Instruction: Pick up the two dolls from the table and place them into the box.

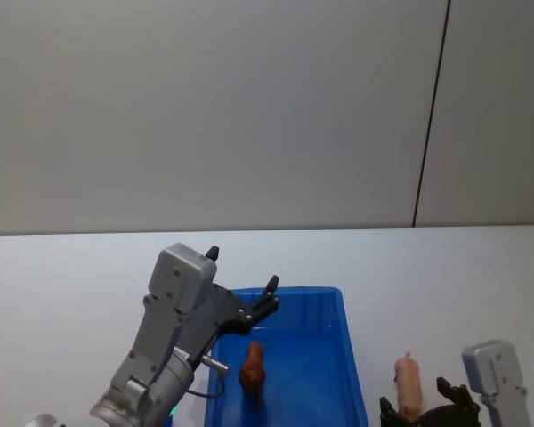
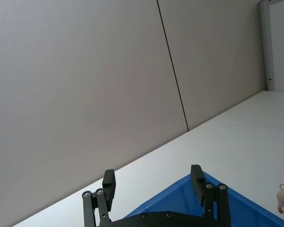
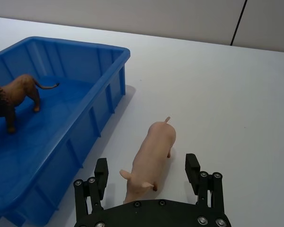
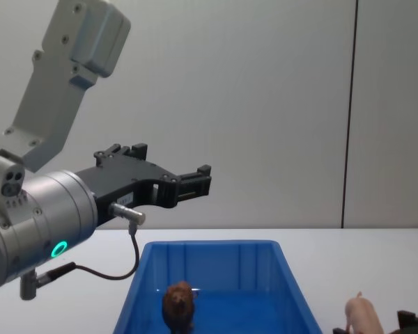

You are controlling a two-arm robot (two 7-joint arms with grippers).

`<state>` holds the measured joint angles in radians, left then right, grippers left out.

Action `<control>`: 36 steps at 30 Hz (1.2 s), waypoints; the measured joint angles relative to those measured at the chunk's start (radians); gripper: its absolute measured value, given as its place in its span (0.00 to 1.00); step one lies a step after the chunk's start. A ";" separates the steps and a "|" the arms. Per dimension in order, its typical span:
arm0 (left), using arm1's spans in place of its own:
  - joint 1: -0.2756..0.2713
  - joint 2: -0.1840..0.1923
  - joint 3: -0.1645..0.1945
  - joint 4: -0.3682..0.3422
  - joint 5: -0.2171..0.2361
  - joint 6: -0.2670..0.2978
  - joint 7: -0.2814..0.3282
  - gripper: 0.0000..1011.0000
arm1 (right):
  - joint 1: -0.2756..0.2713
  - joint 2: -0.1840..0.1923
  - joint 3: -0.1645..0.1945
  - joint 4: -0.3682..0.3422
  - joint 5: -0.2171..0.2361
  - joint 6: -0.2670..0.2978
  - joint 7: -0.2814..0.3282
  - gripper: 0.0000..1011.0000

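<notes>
Head view shows two dolls: one brown doll (image 1: pixel 253 366) inside the single box (image 1: pixel 289 292), one pink doll (image 1: pixel 409 385) on the worktop (image 1: pixel 445 285) at its 3 o'clock, flanked by my spread right tool (image 3: pixel 146 163). My left tool (image 1: pixel 242 268) hangs spread and empty above the box.

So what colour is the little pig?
The pig is pale pink, clearest in the right wrist view.

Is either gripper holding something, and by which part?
Nothing is held. The left gripper, open, hangs above the box; the right gripper is open astride the pig, not gripping.
</notes>
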<state>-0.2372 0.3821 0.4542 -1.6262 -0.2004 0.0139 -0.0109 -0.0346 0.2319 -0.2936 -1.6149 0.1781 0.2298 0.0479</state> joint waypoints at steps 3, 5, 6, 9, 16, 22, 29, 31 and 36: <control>0.000 0.000 0.000 0.000 0.000 0.000 0.000 0.99 | 0.007 -0.006 -0.002 0.014 -0.003 -0.008 0.008 0.99; 0.000 0.000 0.000 0.000 0.000 0.000 0.000 0.99 | 0.011 -0.010 -0.003 0.024 -0.005 -0.013 0.013 0.99; 0.000 0.000 0.000 0.000 0.000 0.000 0.000 0.99 | 0.011 -0.010 -0.003 0.024 -0.005 -0.013 0.013 0.99; 0.000 0.000 0.000 0.000 0.000 0.000 0.000 0.99 | 0.018 -0.015 -0.004 0.038 -0.009 -0.018 0.017 0.99; 0.000 0.000 0.000 0.000 0.000 0.000 0.000 0.99 | 0.029 -0.025 -0.006 0.060 -0.016 -0.022 0.023 0.89; 0.000 0.000 0.000 0.000 0.000 0.000 0.000 0.99 | 0.031 -0.028 -0.004 0.063 -0.016 -0.015 0.011 0.75; 0.000 0.000 0.000 0.000 0.000 0.000 0.000 0.99 | 0.021 -0.026 0.003 0.048 -0.011 0.004 -0.024 0.51; 0.000 0.000 0.000 0.000 0.000 0.000 0.000 0.99 | 0.018 -0.025 0.004 0.043 -0.010 0.007 -0.032 0.47; 0.000 0.000 0.000 0.000 0.000 0.000 0.000 0.99 | 0.007 -0.018 0.012 0.019 -0.008 0.013 -0.056 0.36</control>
<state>-0.2372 0.3821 0.4542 -1.6262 -0.2004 0.0138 -0.0110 -0.0277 0.2135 -0.2819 -1.5964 0.1698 0.2425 -0.0080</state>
